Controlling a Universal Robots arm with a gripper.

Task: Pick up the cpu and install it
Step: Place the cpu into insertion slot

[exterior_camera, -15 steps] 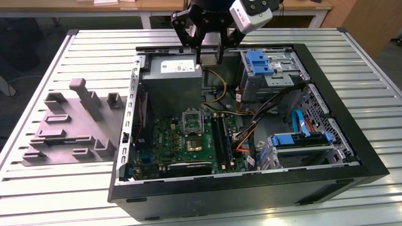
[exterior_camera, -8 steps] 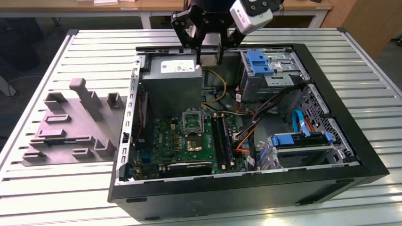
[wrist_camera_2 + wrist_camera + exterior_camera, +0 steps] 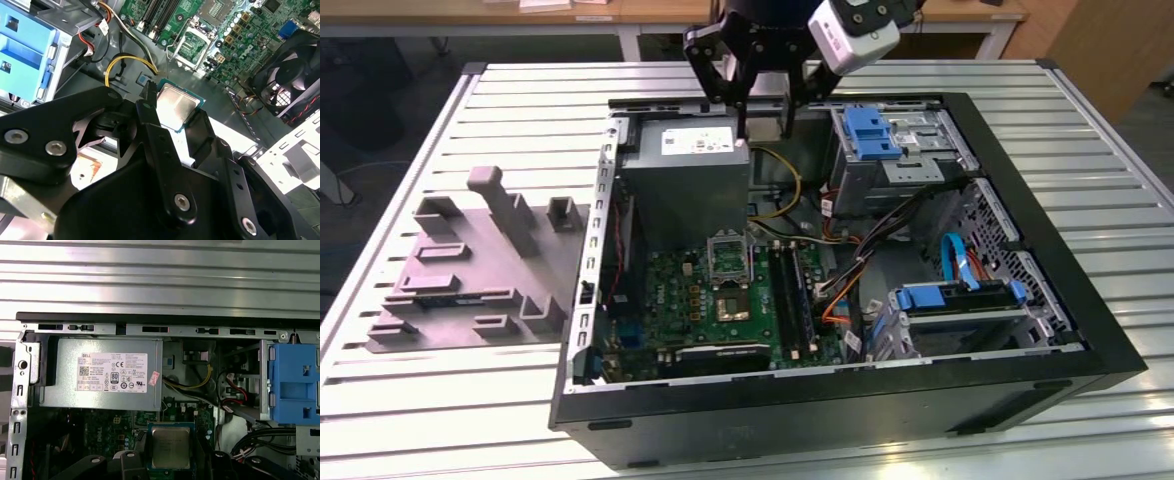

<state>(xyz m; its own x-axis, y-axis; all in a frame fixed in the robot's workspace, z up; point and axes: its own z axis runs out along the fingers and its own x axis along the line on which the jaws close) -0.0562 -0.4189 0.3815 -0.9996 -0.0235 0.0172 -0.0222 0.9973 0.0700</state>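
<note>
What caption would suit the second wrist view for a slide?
Gripper clasping the cpu above the green motherboard.

Matte black metal gripper [image 3: 763,128] on screen now, all angular linkage bars narrowing into two slim jaws. Mounted at the wrist, a boxy white-and-grey camera housing [image 3: 854,30]. Close in, second wrist view: broad black link plates [image 3: 60,125], smooth with a slight sheen, pinned by round silver screw heads [image 3: 181,201]. In the first wrist view, rounded black knuckle joints [image 3: 127,460], each capped with a small pale pin.
</note>
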